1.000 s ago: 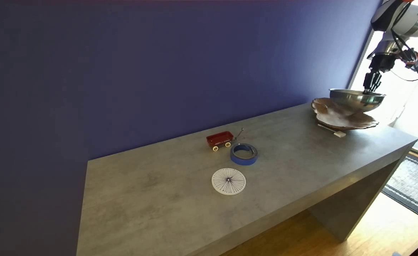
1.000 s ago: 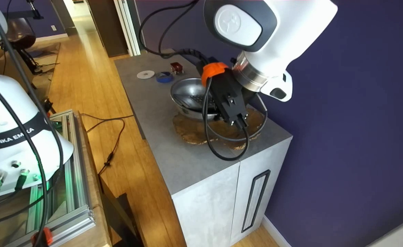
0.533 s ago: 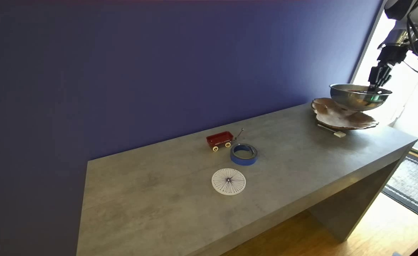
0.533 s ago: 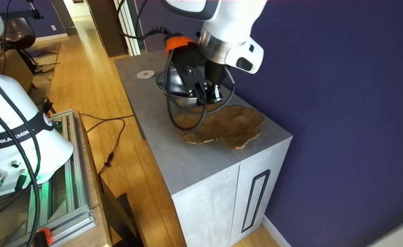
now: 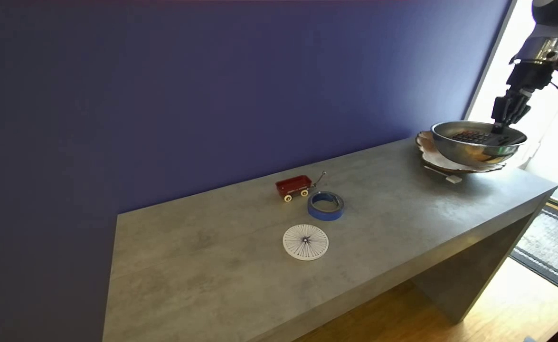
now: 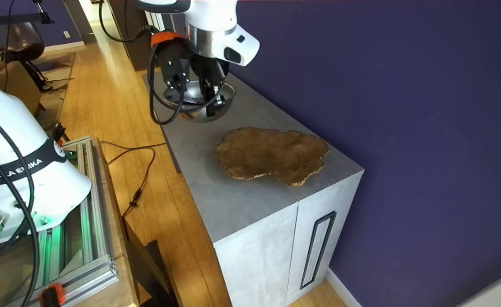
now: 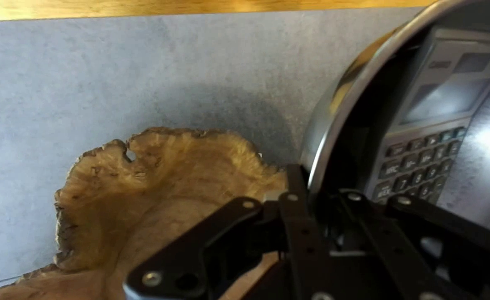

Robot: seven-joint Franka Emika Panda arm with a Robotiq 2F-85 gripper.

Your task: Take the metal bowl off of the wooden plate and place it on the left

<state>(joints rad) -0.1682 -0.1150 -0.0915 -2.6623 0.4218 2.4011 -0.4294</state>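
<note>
The shiny metal bowl (image 5: 473,153) hangs in the air with a calculator (image 7: 432,121) lying inside it. It also shows in an exterior view (image 6: 207,115) and in the wrist view (image 7: 317,129). My gripper (image 5: 498,127) is shut on the bowl's rim, one finger inside and one outside, as the wrist view (image 7: 313,187) shows. The brown wooden plate (image 6: 271,153) lies on the table with its whole top bare in an exterior view. The bowl is off to one side of it and higher. The plate also shows in the wrist view (image 7: 165,200), and the bowl partly covers it in an exterior view (image 5: 430,154).
On the grey table (image 5: 203,266) are a red toy wagon (image 5: 293,186), a blue tape roll (image 5: 325,211) and a small white disc (image 5: 305,242). A small white-ended stick (image 5: 453,179) lies beside the plate. A purple wall (image 5: 260,95) runs along the table's back.
The arm has carried the gripped bowl away from over the plate, leftward in an exterior view, uncovering the plate there. The wagon, tape and disc have not moved.
</note>
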